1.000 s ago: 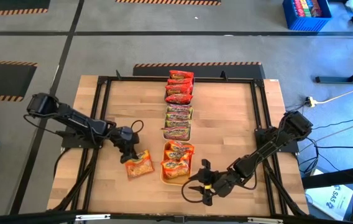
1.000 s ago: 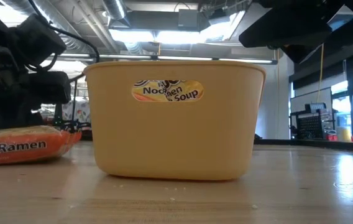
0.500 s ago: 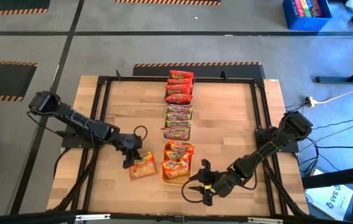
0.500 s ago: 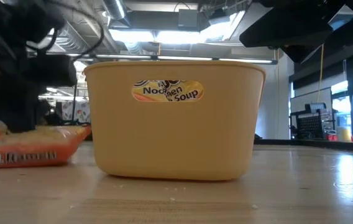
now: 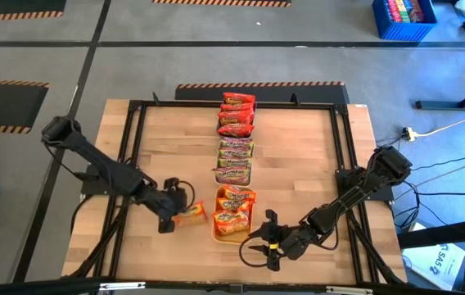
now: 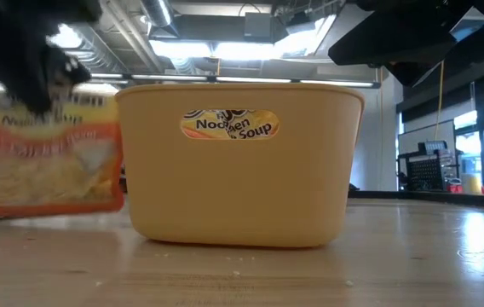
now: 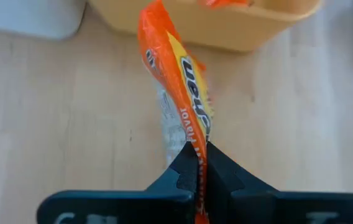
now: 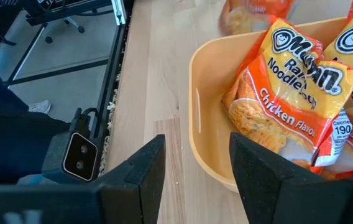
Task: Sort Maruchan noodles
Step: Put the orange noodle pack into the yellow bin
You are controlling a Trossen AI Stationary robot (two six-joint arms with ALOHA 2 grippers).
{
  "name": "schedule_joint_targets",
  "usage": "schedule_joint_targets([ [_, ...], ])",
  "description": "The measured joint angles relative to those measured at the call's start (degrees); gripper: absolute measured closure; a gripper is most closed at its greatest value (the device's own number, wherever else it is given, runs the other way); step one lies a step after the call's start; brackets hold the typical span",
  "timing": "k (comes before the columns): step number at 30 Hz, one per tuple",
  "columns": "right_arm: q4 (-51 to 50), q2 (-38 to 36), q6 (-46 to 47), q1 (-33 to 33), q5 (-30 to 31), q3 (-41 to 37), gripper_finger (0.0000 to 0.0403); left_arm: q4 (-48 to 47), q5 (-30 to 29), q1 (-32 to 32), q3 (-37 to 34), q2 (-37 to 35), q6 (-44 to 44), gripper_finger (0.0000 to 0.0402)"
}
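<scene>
Wooden table (image 5: 298, 156) now bears no loose orange packet (image 5: 190, 215); left gripper (image 5: 175, 215) has pinched and lifted it at nine o'clock of the yellow tray (image 5: 214, 230), ready for binning. Right gripper (image 5: 270, 246) waits open.

Left gripper (image 5: 173, 215) holds a packet (image 5: 190, 214) just left of tray (image 5: 216, 231), probably off table; three packets (image 5: 234, 208) in tray.

Bright overhead lights, perhaps motion blur
</scene>
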Motion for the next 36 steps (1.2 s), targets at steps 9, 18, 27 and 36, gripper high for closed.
schedule_joint_targets([
  [9, -0.31, 0.00, -0.02, -0.01, -0.02, -0.02, 0.0242, -9.54, -5.54, -4.73, 11.54, -0.02, -0.06, 0.0401],
  [18, -0.29, 0.00, -0.02, 0.00, 0.09, -0.02, 0.0242, -4.25, -11.71, -5.64, 18.17, -0.04, 6.09, 0.0401],
  [27, -1.71, -2.32, -0.07, 0.02, 0.18, -0.04, 0.0242, 13.82, -9.63, -2.26, 18.23, 8.75, 17.59, 0.0401],
  [36, -17.41, -13.66, 1.42, 3.51, 8.08, -0.04, 0.0242, 13.90, -4.74, 0.79, 24.86, 18.63, 21.03, 0.0401],
])
